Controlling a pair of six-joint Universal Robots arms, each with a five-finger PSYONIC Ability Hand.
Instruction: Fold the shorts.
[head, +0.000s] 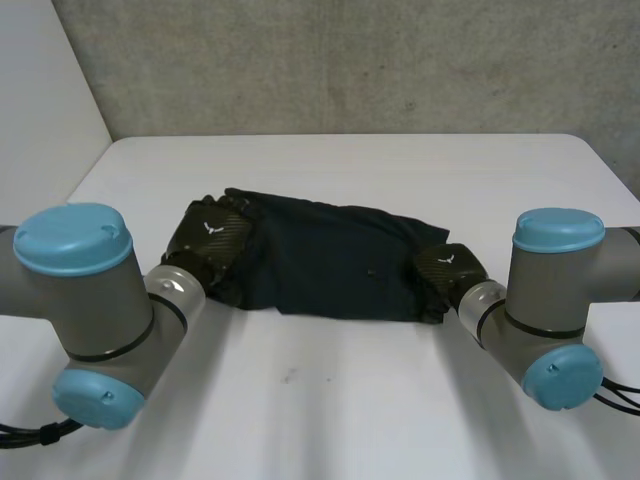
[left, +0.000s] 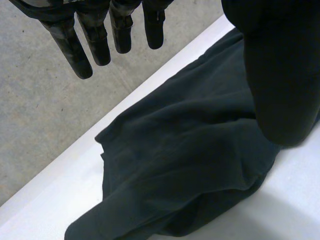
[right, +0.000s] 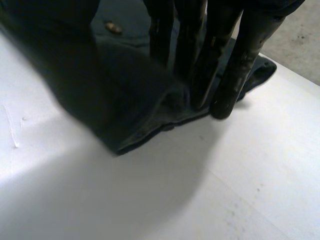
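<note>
The dark shorts (head: 330, 265) lie bunched across the middle of the white table (head: 350, 400). My left hand (head: 210, 240) is at their left end. In the left wrist view that hand (left: 95, 40) hovers over the shorts (left: 190, 165) with straight fingers, the thumb (left: 285, 75) held apart, nothing gripped. My right hand (head: 445, 270) is at the shorts' right end. In the right wrist view its straight fingers (right: 240, 60) come down on the shorts' edge (right: 145, 80), with the thumb held apart beside them over the cloth.
A grey wall (head: 350, 60) stands behind the table's far edge. The grey wall stands beyond the table edge in the left wrist view. Bare table stretches in front of the shorts, between my two arms.
</note>
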